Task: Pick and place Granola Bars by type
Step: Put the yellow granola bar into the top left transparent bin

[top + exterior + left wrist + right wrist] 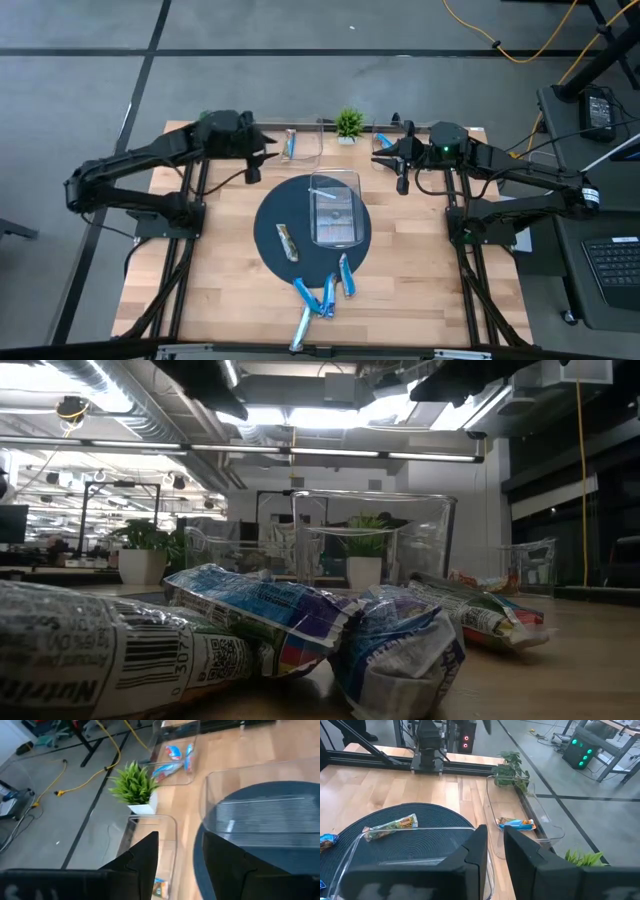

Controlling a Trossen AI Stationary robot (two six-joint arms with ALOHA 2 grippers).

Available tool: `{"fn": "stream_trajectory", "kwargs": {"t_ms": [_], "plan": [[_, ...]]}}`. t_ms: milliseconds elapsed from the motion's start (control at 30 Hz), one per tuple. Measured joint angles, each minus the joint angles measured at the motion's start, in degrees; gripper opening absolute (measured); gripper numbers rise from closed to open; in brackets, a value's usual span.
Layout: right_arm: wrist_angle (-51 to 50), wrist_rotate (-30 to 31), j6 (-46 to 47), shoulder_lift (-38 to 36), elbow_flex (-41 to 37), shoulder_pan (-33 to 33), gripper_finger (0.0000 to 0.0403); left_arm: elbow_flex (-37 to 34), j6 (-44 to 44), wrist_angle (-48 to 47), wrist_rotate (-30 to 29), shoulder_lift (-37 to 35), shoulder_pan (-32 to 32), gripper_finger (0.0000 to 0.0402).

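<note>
Blue-wrapped granola bars [325,293] lie in a loose cluster at the lower centre of the high view, across the lower edge of the dark round mat [268,225]. A brown-wrapped bar [288,241] rests on the mat, left of the clear bin [335,208] standing on it; that bin appears empty.

Two further clear bins sit at the top edge. The left one [303,145] holds a blue bar, and the right one [172,757] holds blue-and-red bars. A small potted plant [349,123] stands between them.

The left gripper [268,153] is moving by the upper-left bin, fingers apart, holding nothing. The right gripper [387,157] hovers by the upper-right bin, fingers only slightly parted, also carrying nothing.

Judgement: sorting is partly done, and the left arm is moving between picks. The next move calls for one arm to travel down the frame to the blue cluster and single out one bar.

Obstructions: the bars in the cluster touch and overlap, so a clean grasp is doubtful. The centre bin stands between the grippers and the cluster.
</note>
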Motion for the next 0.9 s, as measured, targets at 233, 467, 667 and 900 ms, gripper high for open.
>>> {"fn": "stream_trajectory", "kwargs": {"t_ms": [233, 467, 667, 900], "plan": [[0.0, 0.0, 0.0, 0.0, 0.0, 0.0, 0.0068, 0.0, -0.8, -7.4, 1.7, -3.2, -5.7, 0.0144], [0.0, 0.0, 0.0, 0.0, 0.0, 0.0, 0.0068, 0.0, -5.2, -18.8, 3.7, -2.4, -16.6, 0.0148], [-0.1, 0.0, 0.0, 0.0, 0.0, 0.0, 0.0068, 0.0, -5.9, -20.7, 3.6, -1.3, -25.0, 0.0149], [-1.2, 0.0, 0.3, 0.0, 0.0, 0.0, 0.0068, -0.5, -1.8, -23.1, 3.0, 2.7, -28.5, 0.0152]]}}
